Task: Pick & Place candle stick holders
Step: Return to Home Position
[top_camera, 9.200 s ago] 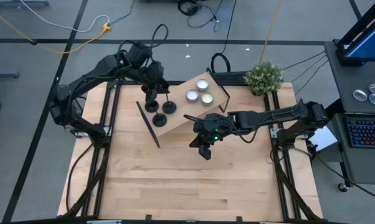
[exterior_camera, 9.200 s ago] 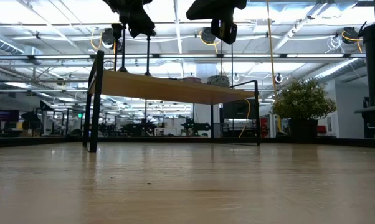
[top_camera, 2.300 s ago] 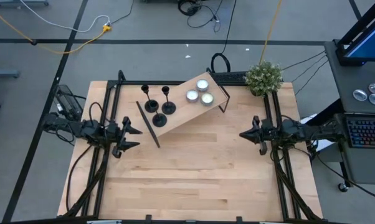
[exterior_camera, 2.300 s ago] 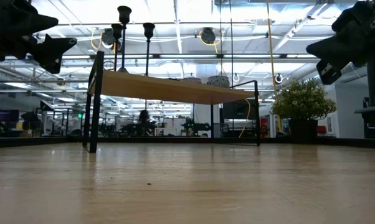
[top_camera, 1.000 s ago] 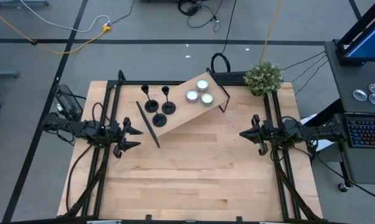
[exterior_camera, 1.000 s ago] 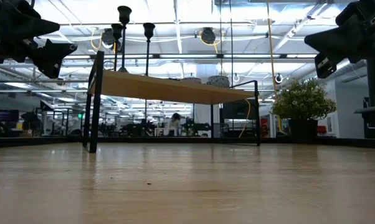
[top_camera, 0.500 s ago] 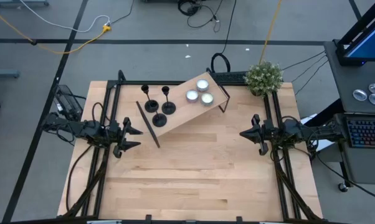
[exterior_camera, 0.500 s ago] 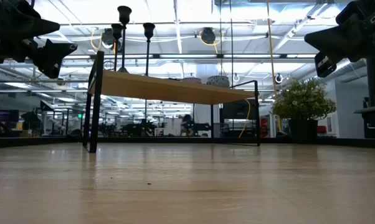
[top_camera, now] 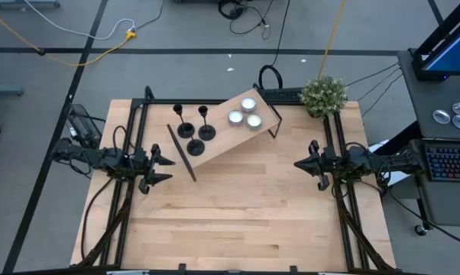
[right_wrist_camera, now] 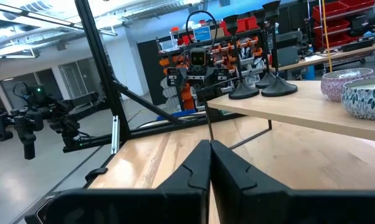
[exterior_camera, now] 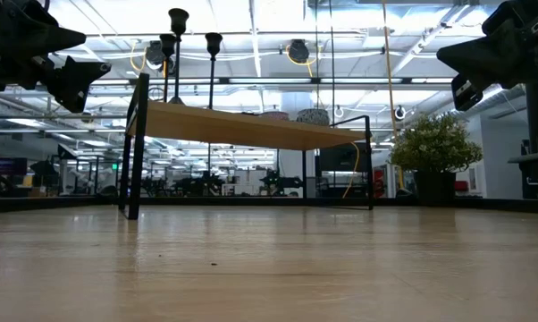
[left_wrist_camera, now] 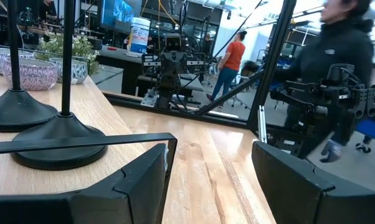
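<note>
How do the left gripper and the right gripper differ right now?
The left gripper has its fingers spread apart, while the right gripper has its fingers pressed together. The left gripper sits at the left edge of the table, pointing right; the right gripper sits at the right edge, pointing left. Both are empty and well clear of the shelf.

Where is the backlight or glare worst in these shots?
Low view: worst here; bright ceiling lights sit behind everything, so the candle holders, the left hand and the right hand show only as black outlines. High view: flat, even light, no harsh shadows on the table. Right wrist view: the ceiling glows at one corner, while the shelf stays readable.
</note>
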